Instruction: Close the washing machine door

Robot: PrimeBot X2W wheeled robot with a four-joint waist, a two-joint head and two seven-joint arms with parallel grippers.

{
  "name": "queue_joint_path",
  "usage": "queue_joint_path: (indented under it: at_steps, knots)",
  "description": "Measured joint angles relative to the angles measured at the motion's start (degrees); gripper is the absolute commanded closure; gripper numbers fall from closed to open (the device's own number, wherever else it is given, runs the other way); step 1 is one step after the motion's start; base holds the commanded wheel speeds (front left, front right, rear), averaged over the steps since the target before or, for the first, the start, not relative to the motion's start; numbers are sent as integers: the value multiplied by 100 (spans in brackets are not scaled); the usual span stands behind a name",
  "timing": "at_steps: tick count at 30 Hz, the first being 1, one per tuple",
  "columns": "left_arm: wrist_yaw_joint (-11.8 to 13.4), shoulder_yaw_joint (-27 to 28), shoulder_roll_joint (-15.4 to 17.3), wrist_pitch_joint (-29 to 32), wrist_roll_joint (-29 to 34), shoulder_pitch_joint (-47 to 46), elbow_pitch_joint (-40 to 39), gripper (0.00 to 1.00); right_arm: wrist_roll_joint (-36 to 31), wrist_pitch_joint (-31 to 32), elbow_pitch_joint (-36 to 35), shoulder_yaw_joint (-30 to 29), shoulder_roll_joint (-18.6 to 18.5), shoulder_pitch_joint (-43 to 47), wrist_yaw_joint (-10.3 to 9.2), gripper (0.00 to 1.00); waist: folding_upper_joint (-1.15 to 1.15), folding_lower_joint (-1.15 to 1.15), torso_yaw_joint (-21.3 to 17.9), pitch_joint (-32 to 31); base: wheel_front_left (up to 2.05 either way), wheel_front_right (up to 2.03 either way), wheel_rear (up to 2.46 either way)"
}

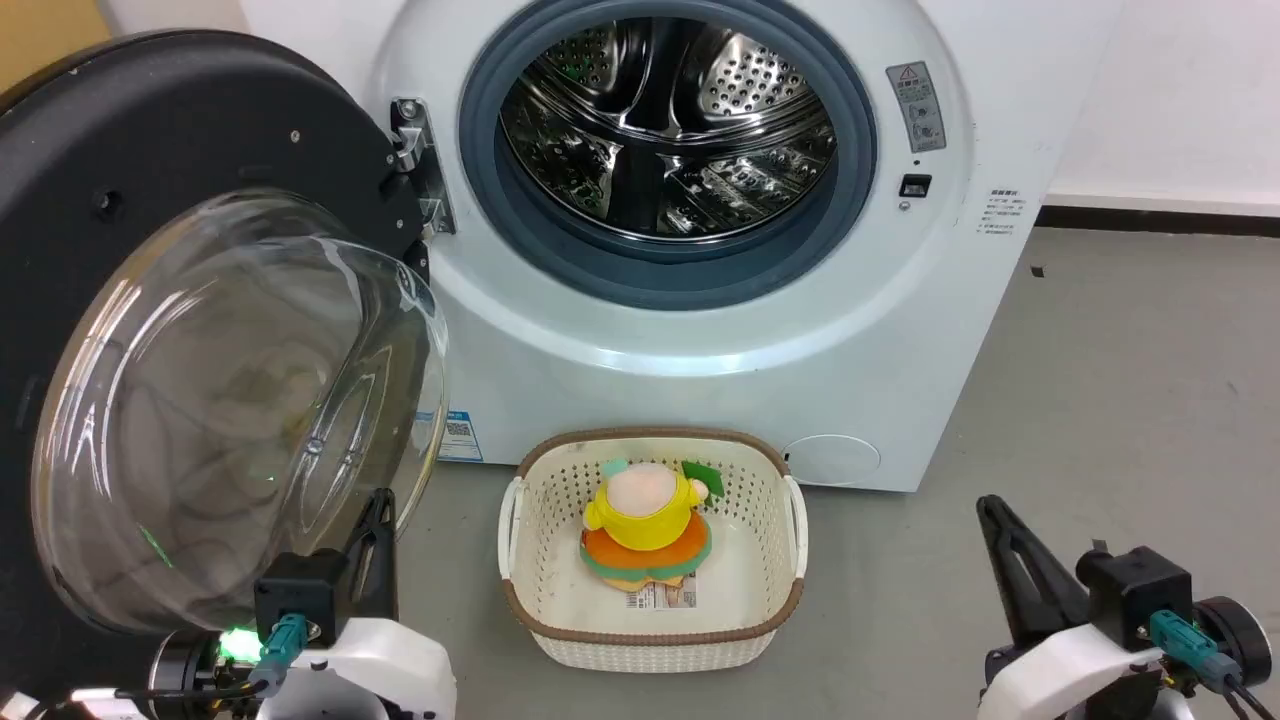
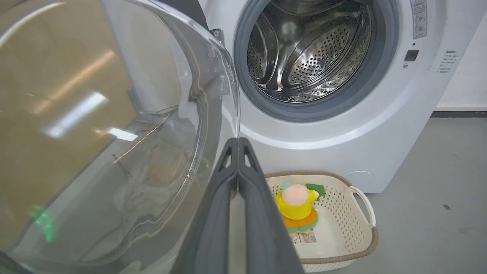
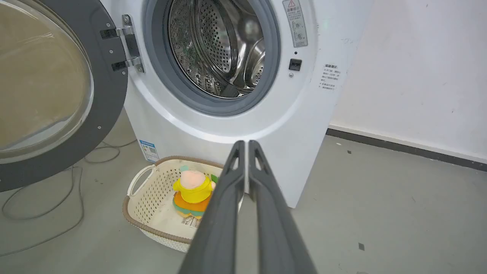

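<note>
1. Two grippers were recorded low in the head view: the left gripper (image 1: 381, 498) at lower left and the right gripper (image 1: 990, 505) at lower right.
2. The left gripper's fingers (image 2: 222, 198) were found pressed together with nothing held. Its tips were seen just beside the lower edge of the glass bowl (image 1: 240, 400); contact could not be determined.
3. The right gripper's fingers (image 3: 224, 205) were found drawn together to a hairline gap with nothing held. It was placed over the floor (image 1: 1100, 400), well apart from the door (image 1: 200, 150).
4. The door was found swung wide open at the left of the washer (image 1: 700, 330), hung on its hinge (image 1: 415, 160), with the bowl bulging outward.
5. The drum (image 1: 670, 120) was left exposed, ringed by the grey gasket (image 1: 680, 275).
6. A basket (image 1: 650, 650) was noted on the floor just in front of the washer, below the opening, with a plush toy (image 1: 648, 530) lying in it.
7. A blue sticker (image 1: 458, 435) was noted low on the washer front.
8. A cable (image 3: 57, 205) was seen on the floor beneath the door.
</note>
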Motion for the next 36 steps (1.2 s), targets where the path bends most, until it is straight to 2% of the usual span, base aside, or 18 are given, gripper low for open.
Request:
queue_joint_path:
  at_steps: [1, 17, 36]
  knots:
    - [2, -4, 0, 0, 0, 0, 1, 0, 2, -1, 1, -2, -1, 1, 0, 0, 0, 0, 0, 0, 0, 0, 0]
    - [43, -88, 0, -104, -9, 0, 23, 0, 112, -94, 37, 20, -2, 3, 0, 0, 0, 0, 27, -4, 0, 0, 0]
    - [136, -185, 1, -347, -62, 12, 29, 0, 361, -336, 108, 122, -22, 83, 0, 0, 0, 0, 528, -86, 0, 0, 0]
